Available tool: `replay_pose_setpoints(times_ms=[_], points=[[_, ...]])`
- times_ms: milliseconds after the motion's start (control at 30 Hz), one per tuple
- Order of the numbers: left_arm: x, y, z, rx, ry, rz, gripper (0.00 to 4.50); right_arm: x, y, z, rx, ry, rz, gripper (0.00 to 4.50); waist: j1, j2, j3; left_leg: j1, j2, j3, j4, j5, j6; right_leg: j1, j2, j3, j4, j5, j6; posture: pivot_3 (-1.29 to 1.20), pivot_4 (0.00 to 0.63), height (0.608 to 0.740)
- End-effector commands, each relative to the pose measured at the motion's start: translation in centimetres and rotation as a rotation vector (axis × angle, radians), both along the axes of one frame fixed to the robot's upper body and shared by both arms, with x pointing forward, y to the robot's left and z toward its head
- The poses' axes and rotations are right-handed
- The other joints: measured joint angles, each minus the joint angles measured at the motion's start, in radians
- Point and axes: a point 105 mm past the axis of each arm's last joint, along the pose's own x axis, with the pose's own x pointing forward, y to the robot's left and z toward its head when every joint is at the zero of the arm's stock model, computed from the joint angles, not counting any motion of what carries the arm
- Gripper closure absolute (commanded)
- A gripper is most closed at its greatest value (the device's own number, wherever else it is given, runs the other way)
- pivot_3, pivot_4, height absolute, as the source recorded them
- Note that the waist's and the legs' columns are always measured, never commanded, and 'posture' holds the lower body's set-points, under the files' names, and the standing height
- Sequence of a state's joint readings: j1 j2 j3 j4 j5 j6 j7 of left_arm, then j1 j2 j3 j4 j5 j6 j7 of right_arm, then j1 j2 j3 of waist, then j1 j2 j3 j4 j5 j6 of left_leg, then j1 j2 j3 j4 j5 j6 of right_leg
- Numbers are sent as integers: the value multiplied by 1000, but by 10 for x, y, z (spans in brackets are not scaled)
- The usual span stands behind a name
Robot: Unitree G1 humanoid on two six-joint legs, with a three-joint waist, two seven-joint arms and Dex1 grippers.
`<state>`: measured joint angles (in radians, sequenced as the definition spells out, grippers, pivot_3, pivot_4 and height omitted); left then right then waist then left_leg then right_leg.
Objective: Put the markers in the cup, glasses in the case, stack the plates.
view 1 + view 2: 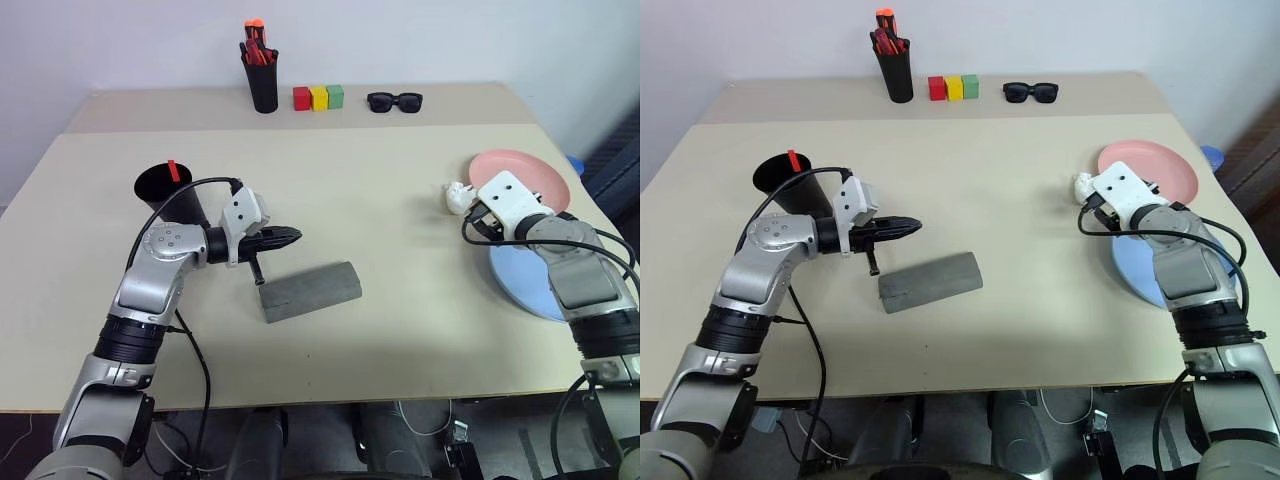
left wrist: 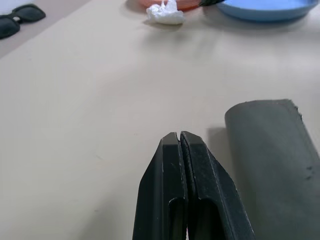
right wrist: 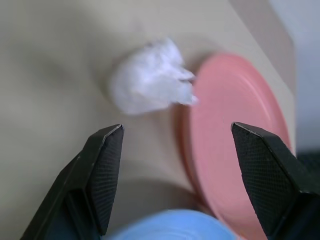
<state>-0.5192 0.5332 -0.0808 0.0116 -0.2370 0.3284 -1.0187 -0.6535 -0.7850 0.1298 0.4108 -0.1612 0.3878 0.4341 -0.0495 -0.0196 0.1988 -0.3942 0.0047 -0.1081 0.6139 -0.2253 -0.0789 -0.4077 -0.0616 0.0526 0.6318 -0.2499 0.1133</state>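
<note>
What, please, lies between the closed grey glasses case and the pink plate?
Mostly bare tabletop; only a crumpled white tissue lies there, beside the pink plate, far from the grey glasses case, as the left eye view shows.

No readable text, labels, brands, numbers or signs on anything in view

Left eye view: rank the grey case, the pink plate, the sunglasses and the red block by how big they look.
1. Pink plate and grey case: too close to rank; the plate is partly hidden behind the right gripper's wrist, and the case lies nearer the camera.
2. Sunglasses.
3. Red block, smallest; both sit farthest back.
</note>
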Motion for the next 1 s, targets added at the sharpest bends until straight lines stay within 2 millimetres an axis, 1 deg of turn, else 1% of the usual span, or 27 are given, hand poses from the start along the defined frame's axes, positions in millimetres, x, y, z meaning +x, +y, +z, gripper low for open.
replay_pose_setpoints(times_ms=[33,133,233,267,300,367,400,500,567,633,667,733,800,833,900,967,1000], points=[[-6,2,17,-55,-41,25,4489,21,-13,3,-29,-27,-32,1028,-3,0,0,0,0,0,0,0,0,0,0,0,0,0,0,0,150,740],[-9,4,14,-57,-35,55,4489,32,-14,-5,-29,-5,-38,1028,-8,0,0,1,0,0,0,0,0,1,0,0,0,0,0,0,150,740],[-11,5,14,-62,-36,72,4500,36,-15,-8,-45,0,-38,1853,-7,1,0,1,0,0,-1,0,0,1,0,0,0,0,0,0,150,740],[-12,5,15,-67,-36,77,4500,36,-15,-10,-42,6,-37,2447,-6,1,0,1,0,0,-1,0,0,1,0,0,0,0,0,0,150,740],[-13,6,15,-72,-36,82,4500,36,-16,-11,-43,9,-41,2883,-6,1,0,0,0,0,-1,0,0,1,0,0,0,0,0,0,150,740],[-14,7,16,-79,-33,94,4500,36,-16,-12,-44,10,-40,3903,-7,1,0,0,0,0,-1,0,0,1,0,0,-1,0,0,0,150,740],[-14,8,15,-79,-32,98,4500,37,-16,-11,-49,5,-36,4488,-7,1,1,1,0,0,-1,0,0,1,0,0,0,0,0,0,150,740],[-14,11,14,-75,-34,108,4500,40,-13,2,-68,-53,-14,4488,-13,1,1,1,0,0,-1,0,0,1,0,0,0,0,0,0,150,740],[-13,12,14,-77,-37,121,4500,41,-10,17,-115,-111,27,4488,-19,2,1,1,0,0,-1,0,0,1,0,0,0,0,0,0,150,740],[-11,14,14,-77,-38,132,4500,38,-5,34,-102,-166,69,4488,-21,4,2,1,0,0,-1,0,0,1,0,1,0,0,0,0,150,740],[-10,14,13,-75,-38,136,4500,32,-5,43,-93,-188,90,4488,-20,4,2,1,0,0,-1,0,0,1,0,1,0,0,0,0,150,740],[-9,14,11,-70,-37,138,4500,13,-5,55,-78,-203,133,4488,-12,5,2,1,0,-1,-1,0,0,1,0,1,1,0,0,0,150,740],[-9,14,10,-67,-35,133,4500,-16,-4,58,-32,-166,170,4488,4,5,2,1,0,-2,-1,0,0,1,0,0,1,0,1,0,150,740],[-9,14,10,-70,-32,129,4500,-33,-5,57,-9,-135,181,4488,10,5,2,0,0,-2,-1,0,0,1,0,0,1,0,1,0,150,740],[-9,13,11,-76,-26,122,4500,-59,-4,55,4,-82,195,4488,16,6,2,0,0,-2,0,0,1,2,0,0,1,-1,1,0,150,740],[-7,11,13,-101,-16,115,4500,-94,-6,44,-27,25,227,4488,27,7,2,0,-1,-2,1,0,1,2,-1,0,0,-1,1,0,150,740],[-5,9,13,-112,-11,113,4500,-108,-5,39,-30,77,237,4488,33,7,2,0,-1,-1,2,0,1,2,0,0,0,-1,1,0,150,740]])
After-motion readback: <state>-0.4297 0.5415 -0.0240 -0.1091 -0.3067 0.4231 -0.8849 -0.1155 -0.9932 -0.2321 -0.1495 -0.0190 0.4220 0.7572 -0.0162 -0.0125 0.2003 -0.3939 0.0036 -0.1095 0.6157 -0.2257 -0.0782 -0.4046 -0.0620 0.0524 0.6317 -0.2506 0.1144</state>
